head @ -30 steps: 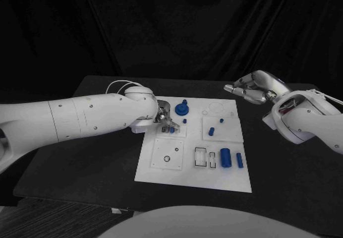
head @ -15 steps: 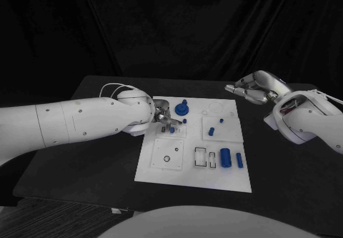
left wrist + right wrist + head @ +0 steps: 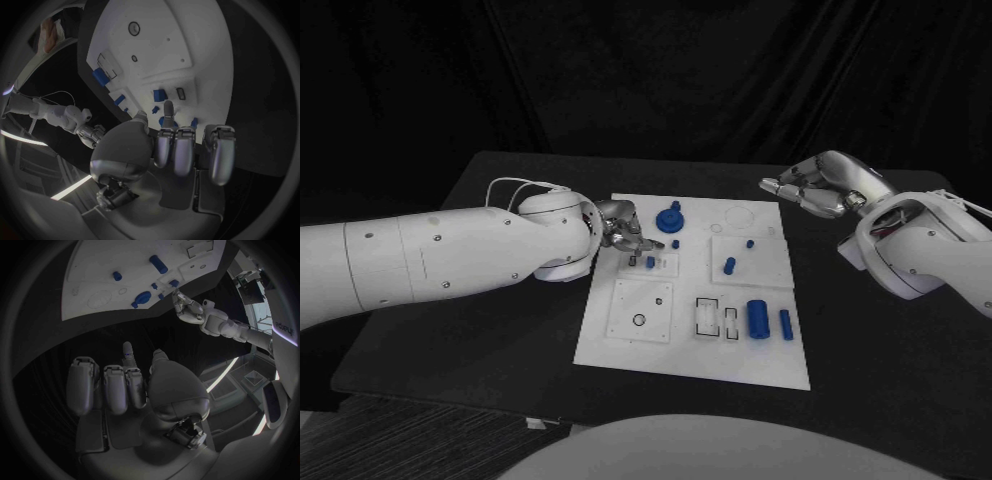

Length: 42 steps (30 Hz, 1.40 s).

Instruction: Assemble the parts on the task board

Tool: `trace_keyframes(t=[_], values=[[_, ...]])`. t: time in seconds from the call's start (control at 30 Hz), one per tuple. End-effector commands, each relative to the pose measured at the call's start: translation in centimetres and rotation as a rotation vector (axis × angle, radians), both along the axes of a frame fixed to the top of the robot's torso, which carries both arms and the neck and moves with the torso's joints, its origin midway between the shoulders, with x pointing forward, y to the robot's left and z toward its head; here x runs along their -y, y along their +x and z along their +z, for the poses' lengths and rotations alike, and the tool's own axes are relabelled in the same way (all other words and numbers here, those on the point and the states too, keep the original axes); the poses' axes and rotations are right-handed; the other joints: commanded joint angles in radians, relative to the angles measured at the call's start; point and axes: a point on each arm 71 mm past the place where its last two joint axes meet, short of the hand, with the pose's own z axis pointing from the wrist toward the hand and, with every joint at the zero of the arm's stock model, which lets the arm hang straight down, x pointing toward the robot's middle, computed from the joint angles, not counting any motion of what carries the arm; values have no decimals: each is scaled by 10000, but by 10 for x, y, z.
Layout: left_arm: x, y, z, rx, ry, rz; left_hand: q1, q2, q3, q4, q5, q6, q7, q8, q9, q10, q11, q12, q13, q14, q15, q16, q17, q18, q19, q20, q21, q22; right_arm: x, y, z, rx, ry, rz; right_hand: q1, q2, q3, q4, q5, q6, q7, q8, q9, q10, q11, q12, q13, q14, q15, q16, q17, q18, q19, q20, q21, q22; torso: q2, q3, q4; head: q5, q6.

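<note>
Left silver hand (image 3: 626, 237), fingers mostly curled with one extended and nothing visibly held (cannot confirm a grip), now sits slightly further toward 12 o'clock than 1.0 s ago, above the upper-left module of the white task board (image 3: 689, 355); I judge it is lining up on the small blue peg (image 3: 651, 262) at its 5 o'clock. Right hand (image 3: 808, 187) hangs loosely curled and empty at the board's 2 o'clock, barely shifted. Large blue cylinder (image 3: 757, 318) lies flat low-right, long axis running 12-to-6.
</note>
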Motion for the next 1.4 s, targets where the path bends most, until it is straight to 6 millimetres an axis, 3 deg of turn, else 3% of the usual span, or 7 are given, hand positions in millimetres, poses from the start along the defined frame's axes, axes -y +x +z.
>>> trace_keyframes(t=[0.03,0.2,0.4,0.67,1.0,1.13,1.4], values=[[1,-3,-2,115,82,-27,291,-7,-210,5,268,-281,30,177,273,1097,63,66,2629,1020,63,102,2657,88,803,57,-78,2433,2,0,-2,-124,-44,-149,339,-14,-341,23,290,-17,38,-64,-99,1076,12,166,2697,766,-9,66,1606,-199,333,81,-93,2056,-1,6,11,-15,-2],[2,-5,-7,-2,100,-69,805,-84,-119,-143,1235,-687,93,305,631,1097,121,66,2629,1020,113,102,2657,103,765,112,-126,2398,2,-1,-2,-134,-44,-157,345,-15,-362,35,294,-19,39,-66,-102,1076,13,166,2697,767,-8,68,1609,-197,331,81,-101,2053,-4,14,15,-12,-2],[7,-8,-15,-158,106,-158,851,-96,-110,-162,1279,-704,93,328,666,1097,122,66,2629,1020,115,102,2657,96,784,115,-108,2418,2,-1,-3,-130,-37,-158,350,-17,-366,33,299,-19,39,-67,-103,1076,13,166,2697,765,-8,64,1601,-198,331,82,-99,2054,-19,33,13,-31,-2],[8,-9,-21,-245,86,-173,861,-84,-109,-141,1280,-631,75,398,718,1097,114,66,2629,1020,112,102,2657,96,785,116,-109,2419,3,-1,-3,-138,-43,-163,356,-18,-370,33,305,-18,39,-67,-103,1076,13,166,2697,766,-8,65,1603,-197,330,82,-103,2053,3,0,-5,-21,-2],[9,-7,-24,-361,200,-196,957,-63,-69,-174,1330,-574,47,446,753,1097,94,66,2629,1020,100,102,2657,100,777,111,-119,2411,2,-1,-5,-195,-63,-156,356,-18,-370,33,305,-18,39,-67,-103,1076,13,166,2697,766,-8,65,1603,-197,330,82,-103,2053,5,-1,1,-23,-2],[10,-7,-26,-395,229,-218,1087,-45,-6,-209,1635,-563,29,464,779,1097,73,66,2629,1020,79,102,2657,104,769,93,-131,2404,3,-1,-5,-213,-69,-167,356,-18,-370,33,305,-18,39,-67,-103,1076,13,166,2697,766,-8,65,1603,-197,330,82,-103,2053,6,-3,1,-34,-2],[13,-5,-28,-409,214,-293,1426,-83,244,-291,2969,-486,-56,474,784,1097,-2,66,2629,1020,15,102,2657,100,782,32,-128,2421,3,-1,-7,-246,-78,-172,372,-17,-377,30,319,-17,39,-67,-104,1076,12,166,2697,762,-8,56,1587,-193,324,82,-119,2047,0,0,1,-51,-2]])
